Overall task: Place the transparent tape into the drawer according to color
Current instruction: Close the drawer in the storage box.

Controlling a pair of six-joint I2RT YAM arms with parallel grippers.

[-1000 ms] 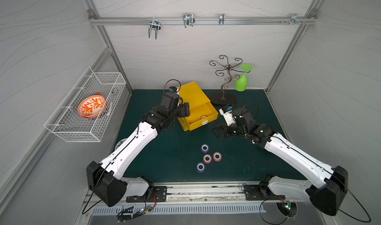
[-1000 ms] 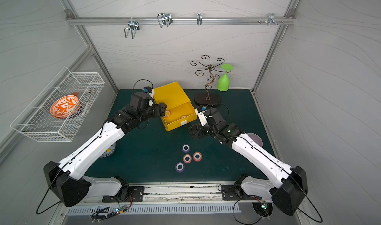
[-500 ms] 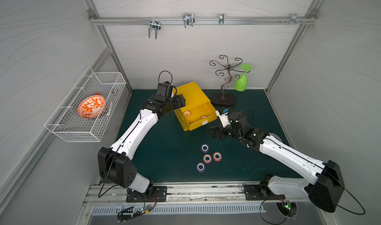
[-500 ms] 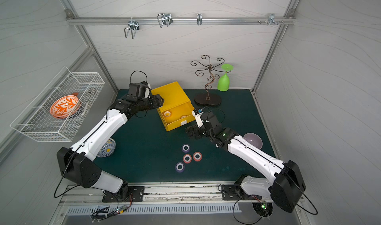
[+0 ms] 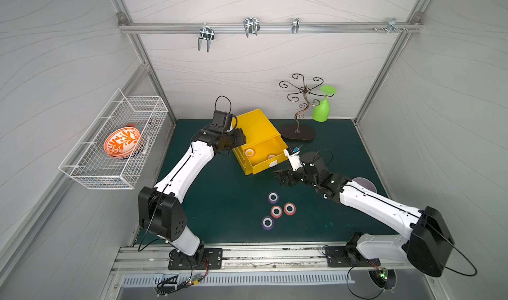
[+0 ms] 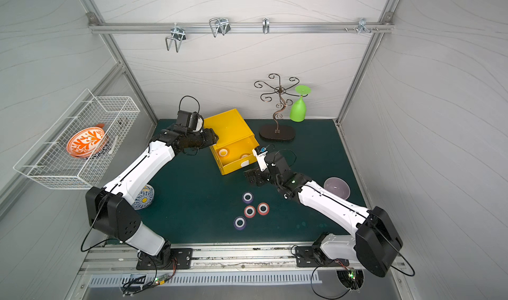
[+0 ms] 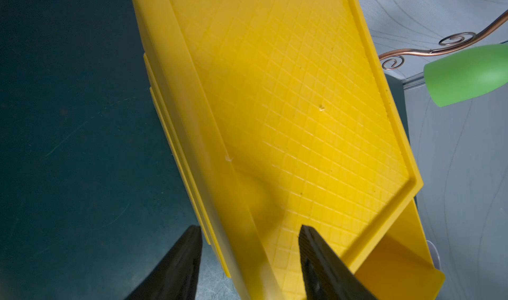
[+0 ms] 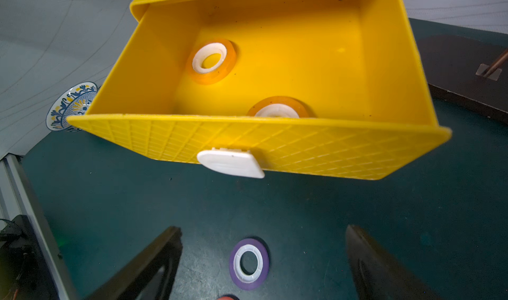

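Standing toward the back of the dark green table (image 5: 214, 202), the yellow box (image 5: 254, 124) is seen in both top views with its top drawer (image 5: 262, 167) pulled out toward the front. Two rolls of the tape are held in that drawer: an orange-yellow roll (image 8: 211, 61) is laid flat on its floor, and a second orange-yellow roll (image 8: 277, 109) is partly hidden behind the front panel, close to the white tab handle (image 8: 231, 164). The lower drawers cannot be made out.

Four more rolls are left on the table in front of the box, apart from it. A purple roll (image 5: 273, 197) is placed nearest the drawer; a red roll (image 5: 276, 211) and a second red roll (image 5: 289, 208) are set just beside each other further forward, and a second purple roll (image 5: 267, 222) is found nearest the front edge.

The left end effector (image 7: 250, 230) is positioned at the top edge of the box on the side facing the left arm. Its jaws are seen partly spread with that edge between them, one finger (image 7: 176, 265) outside the side wall and the other over the gridded top; whether the box is touched cannot be told. The right end effector (image 8: 264, 230) is held low over the table just in front of the handle, its jaws spread wide with nothing pinched.

A wire basket (image 5: 93, 172) with an orange-patterned bowl (image 5: 122, 143) inside is fixed to the side wall, and a lavender bowl (image 6: 336, 187) is set beside the right arm.
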